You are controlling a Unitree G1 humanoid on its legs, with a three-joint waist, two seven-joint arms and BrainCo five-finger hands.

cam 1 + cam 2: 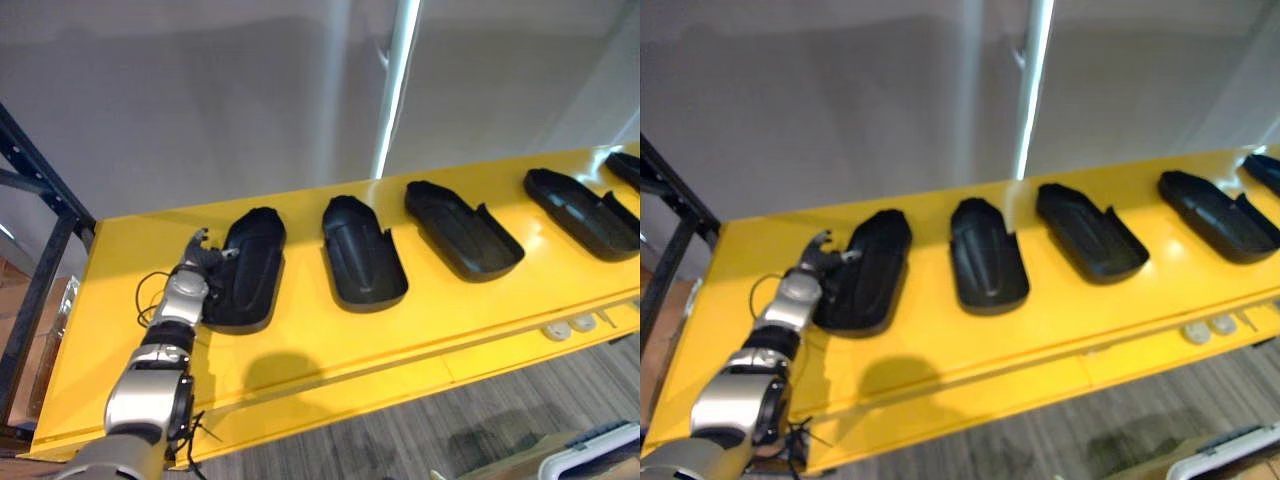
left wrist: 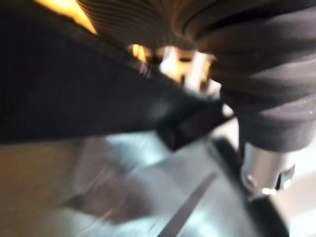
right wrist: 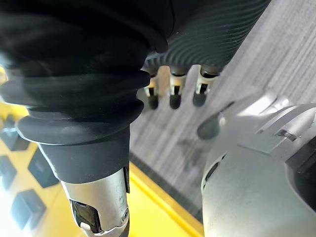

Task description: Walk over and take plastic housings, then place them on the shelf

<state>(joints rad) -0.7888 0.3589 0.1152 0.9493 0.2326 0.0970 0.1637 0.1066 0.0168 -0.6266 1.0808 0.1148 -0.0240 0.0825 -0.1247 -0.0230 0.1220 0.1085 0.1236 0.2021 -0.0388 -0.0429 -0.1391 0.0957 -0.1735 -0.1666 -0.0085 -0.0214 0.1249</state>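
The left hand [image 1: 198, 262] sits at the left rim of the end housing [image 1: 250, 265], centre-left of frame on the yellow bench [image 1: 330, 345] — whether it grips cannot be told. The housing's long axis runs up-frame, immediately right of that hand. The right hand [image 3: 171, 94] hangs slack over the floor [image 3: 276, 54] — the farther one.

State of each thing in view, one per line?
Left hand: at the leftmost housing's rim; whether it grips cannot be told.
Leftmost housing: lying on the shelf, gripped or not cannot be told.
Other housings: lying in a row, hollow side up, untouched.
Right hand: open, empty, over the floor.
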